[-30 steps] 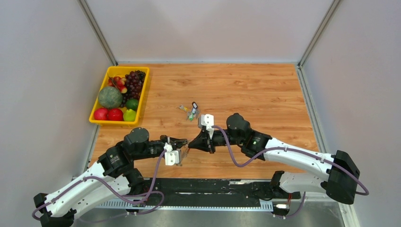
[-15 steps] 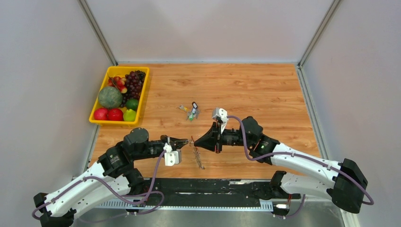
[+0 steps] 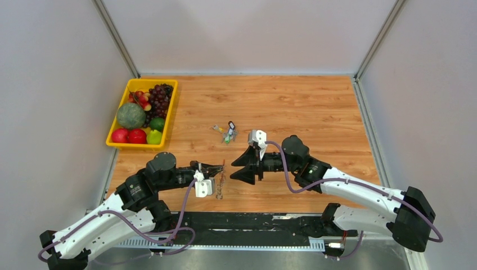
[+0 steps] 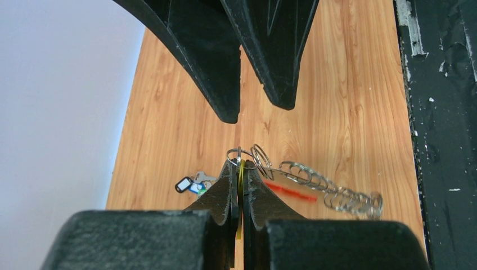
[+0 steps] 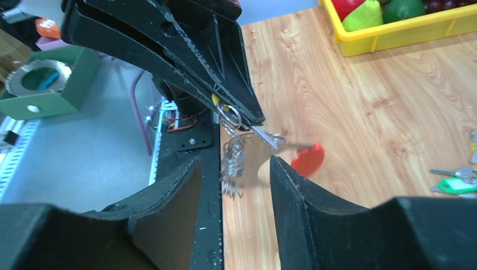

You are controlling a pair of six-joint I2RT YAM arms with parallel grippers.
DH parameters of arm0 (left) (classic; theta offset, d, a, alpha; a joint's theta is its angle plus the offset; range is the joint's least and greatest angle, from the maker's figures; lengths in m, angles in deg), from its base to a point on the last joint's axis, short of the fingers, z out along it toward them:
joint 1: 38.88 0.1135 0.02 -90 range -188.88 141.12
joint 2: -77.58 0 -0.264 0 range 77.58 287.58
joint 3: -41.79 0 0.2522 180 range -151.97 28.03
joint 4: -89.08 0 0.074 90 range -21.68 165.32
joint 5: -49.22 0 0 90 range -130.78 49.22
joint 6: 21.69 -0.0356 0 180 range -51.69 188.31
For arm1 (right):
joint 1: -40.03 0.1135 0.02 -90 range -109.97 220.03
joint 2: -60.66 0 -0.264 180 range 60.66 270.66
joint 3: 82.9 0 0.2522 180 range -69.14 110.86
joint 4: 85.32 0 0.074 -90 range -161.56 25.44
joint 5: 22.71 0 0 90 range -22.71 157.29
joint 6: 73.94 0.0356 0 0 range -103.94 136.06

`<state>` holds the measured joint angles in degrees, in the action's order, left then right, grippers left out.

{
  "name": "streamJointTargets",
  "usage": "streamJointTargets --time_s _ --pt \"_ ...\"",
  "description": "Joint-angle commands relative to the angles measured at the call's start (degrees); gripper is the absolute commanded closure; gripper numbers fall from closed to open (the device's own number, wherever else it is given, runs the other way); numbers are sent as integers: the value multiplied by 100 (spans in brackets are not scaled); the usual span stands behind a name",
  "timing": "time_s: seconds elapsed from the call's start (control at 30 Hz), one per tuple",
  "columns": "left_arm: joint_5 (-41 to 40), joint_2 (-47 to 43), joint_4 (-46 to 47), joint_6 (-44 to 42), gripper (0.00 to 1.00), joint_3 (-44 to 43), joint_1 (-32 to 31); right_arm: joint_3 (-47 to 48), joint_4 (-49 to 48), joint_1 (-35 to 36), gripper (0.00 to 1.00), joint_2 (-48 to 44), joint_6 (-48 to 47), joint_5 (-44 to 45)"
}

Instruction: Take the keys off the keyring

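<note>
— Where's the bunch?

— Hanging from the left pincer (image 4: 239, 169), well above the counter (image 3: 315, 107), near its near edge and a little left of the middle. That pincer is pinched tight on a thin yellow piece, with a small silver ring (image 5: 228, 117) at its tips. The keys (image 5: 232, 169) dangle under it, and the red keyring (image 5: 308, 159) swings out to one side, too blurred to make out properly.

— And the right pincer (image 3: 232, 170)?

— Jaws apart, nothing in them. Its tips are just beside the bunch, not touching.

— How would you take a key off?

— I'd let the swinging die down first. Then I'd close on one key's head rather than the whole fan, and draw it along the ring's curve while the left holds firm.

— The arms?

— Both raised, forearms nearly level, reaching inward over the near part of the counter. The pincers face each other nose to nose.
</note>
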<state>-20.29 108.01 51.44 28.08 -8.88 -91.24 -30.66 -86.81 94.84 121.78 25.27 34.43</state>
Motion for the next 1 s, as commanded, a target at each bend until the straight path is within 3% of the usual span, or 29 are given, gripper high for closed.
streamJointTargets --time_s 0.0,0.23,0.6,0.73,0.83,0.97 --pt "74 -54 181 -55 100 -64 15 415 327 197 50 105 -988 265" --pt "85 -46 183 -64 100 -55 15 597 426 481 54 270 -1502 605" --pt "66 -49 182 -65 100 -54 18 825 505 648 69 555 -1581 412" --pt "75 -47 188 -64 100 -54 16 857 512 685 80 582 -1550 378" --pt "69 -47 184 -64 100 -59 15 888 585 681 97 576 -1515 392" --pt "68 -43 182 -64 100 -56 15 797 619 677 100 438 -1381 572"
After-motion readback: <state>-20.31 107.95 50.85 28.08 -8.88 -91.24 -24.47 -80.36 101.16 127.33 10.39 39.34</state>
